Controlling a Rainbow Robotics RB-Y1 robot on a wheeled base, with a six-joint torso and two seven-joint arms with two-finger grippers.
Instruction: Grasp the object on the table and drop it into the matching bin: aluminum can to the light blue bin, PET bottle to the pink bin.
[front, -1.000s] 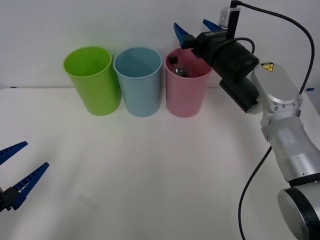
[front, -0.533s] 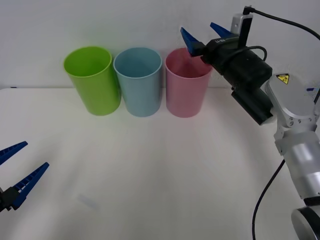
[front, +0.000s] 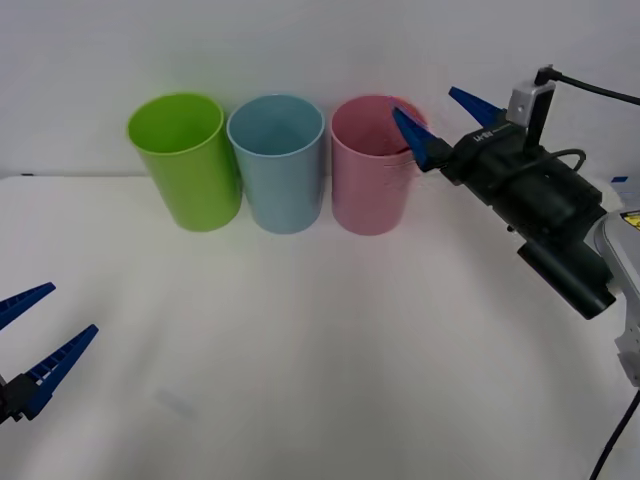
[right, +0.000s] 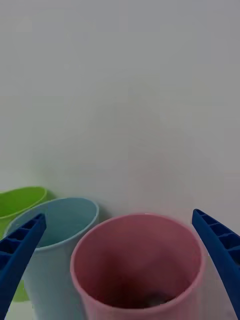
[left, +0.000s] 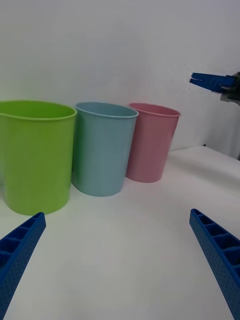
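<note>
The pink bin stands rightmost in a row of three on the white table, beside the light blue bin. My right gripper hovers open and empty above rim height, just right of the pink bin. In the right wrist view its fingers frame the pink bin, and deep inside it a dark shape with a pale glint, the PET bottle, barely shows. My left gripper hovers open at the near left.
A lime green bin stands left of the light blue bin. A plain white wall rises right behind the three bins. The left wrist view shows all three bins and my right gripper far off.
The bottle, seen dropping at the pink bin's mouth a second ago, has sunk inside. My right gripper has drawn back to the right and lower. The left arm is still.
</note>
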